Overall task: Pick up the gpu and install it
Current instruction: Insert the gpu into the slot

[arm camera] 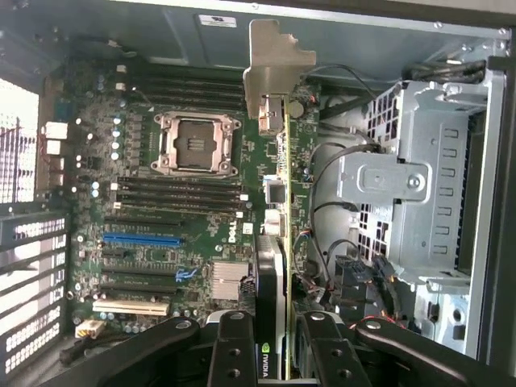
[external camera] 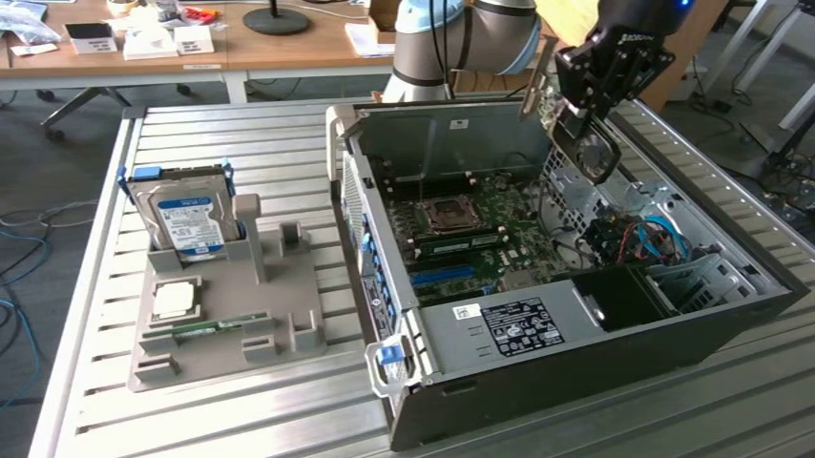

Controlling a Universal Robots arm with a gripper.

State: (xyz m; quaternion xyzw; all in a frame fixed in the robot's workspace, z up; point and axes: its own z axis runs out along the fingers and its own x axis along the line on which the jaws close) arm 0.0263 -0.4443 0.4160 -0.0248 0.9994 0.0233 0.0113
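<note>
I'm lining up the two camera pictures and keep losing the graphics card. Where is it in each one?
Exterior view: the graphics card hangs in the end effector above the far side of the open computer case, toward the exterior view's upper right.
Wrist view: the graphics card is seen edge-on, clamped between the fingers, above the motherboard.
Shared landmark: the processor socket.

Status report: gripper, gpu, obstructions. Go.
Gripper shut on gpu. Card held over motherboard, not seated. Loose cables close beside card.
</note>
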